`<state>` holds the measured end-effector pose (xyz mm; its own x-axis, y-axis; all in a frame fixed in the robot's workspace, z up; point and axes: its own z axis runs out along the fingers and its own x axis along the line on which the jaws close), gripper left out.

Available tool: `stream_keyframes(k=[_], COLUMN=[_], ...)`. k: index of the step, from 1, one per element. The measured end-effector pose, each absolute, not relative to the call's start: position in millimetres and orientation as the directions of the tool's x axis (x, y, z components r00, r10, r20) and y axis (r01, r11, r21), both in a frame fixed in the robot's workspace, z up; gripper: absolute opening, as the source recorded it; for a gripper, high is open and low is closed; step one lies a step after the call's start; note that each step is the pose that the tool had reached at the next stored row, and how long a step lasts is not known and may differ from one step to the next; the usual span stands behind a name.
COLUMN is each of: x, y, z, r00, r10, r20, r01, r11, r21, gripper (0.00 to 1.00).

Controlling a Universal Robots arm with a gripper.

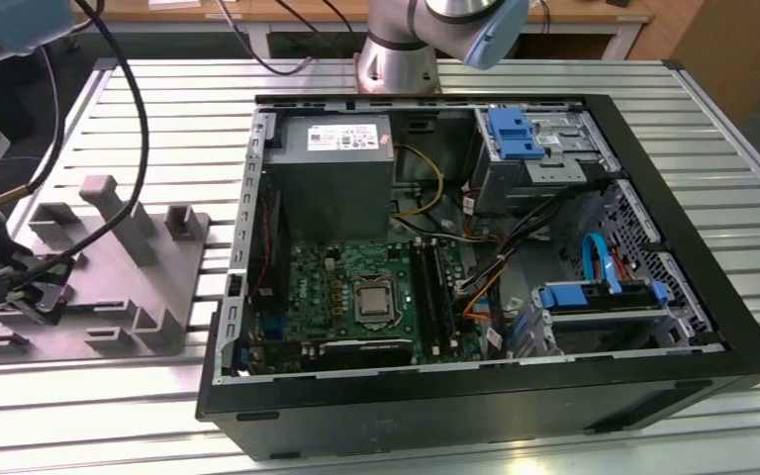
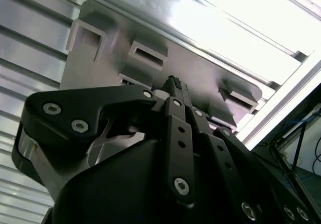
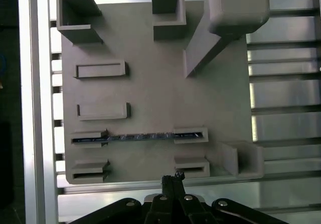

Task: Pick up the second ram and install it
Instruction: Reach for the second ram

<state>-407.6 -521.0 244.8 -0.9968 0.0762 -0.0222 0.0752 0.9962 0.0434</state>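
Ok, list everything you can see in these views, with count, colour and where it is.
table: one, silver, slatted.
computer case: one, black, open, mid-table.
power supply: one, grey, far inside the case.
motherboard: one, green, on the case floor.
drive caddies: two, blue, inside the case toward the exterior view's right.
fixture tray: one, grey, on the table at the exterior view's left of the case.
RAM stick: one, dark, edge-up in a tray slot pair.
cables: several, black, hanging at the exterior view's left.
robot arm: one, silver-grey, base beyond the case.
gripper: one, black, shut, over the tray's edge, apart from the RAM stick.
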Motion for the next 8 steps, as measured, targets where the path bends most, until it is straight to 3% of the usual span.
stream_keyframes(k=[8], x=[-406], y=[-505], z=[234], r00=[-0.997], r10=[0.075], r20=[-0.022], r01=[0.074], r11=[0.996], r21=[0.039], gripper=[0.1])
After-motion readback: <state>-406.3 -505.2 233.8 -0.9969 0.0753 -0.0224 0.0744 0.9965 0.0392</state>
